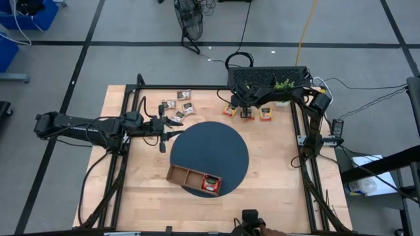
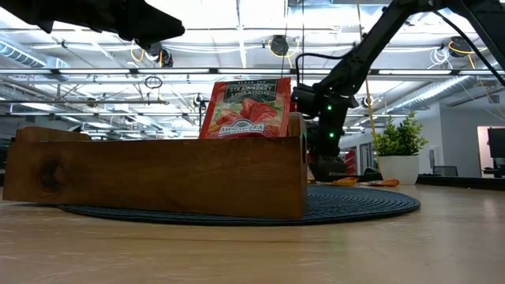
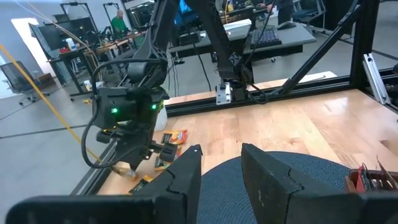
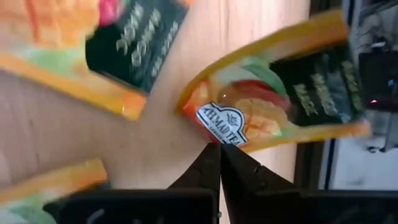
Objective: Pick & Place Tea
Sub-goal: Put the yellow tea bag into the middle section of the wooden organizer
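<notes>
Tabletop: only the right wrist view shows right pincer (image 4: 219,152) pinching orange sachet (image 4: 249,118).

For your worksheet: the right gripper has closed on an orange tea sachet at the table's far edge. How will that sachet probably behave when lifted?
The orange tea sachet is probably floppy: pinched at one edge by the right gripper, it already curves upward. It looks thin and flat, so likely very light. Its glossy wrapper may slip between the shut fingers.
</notes>
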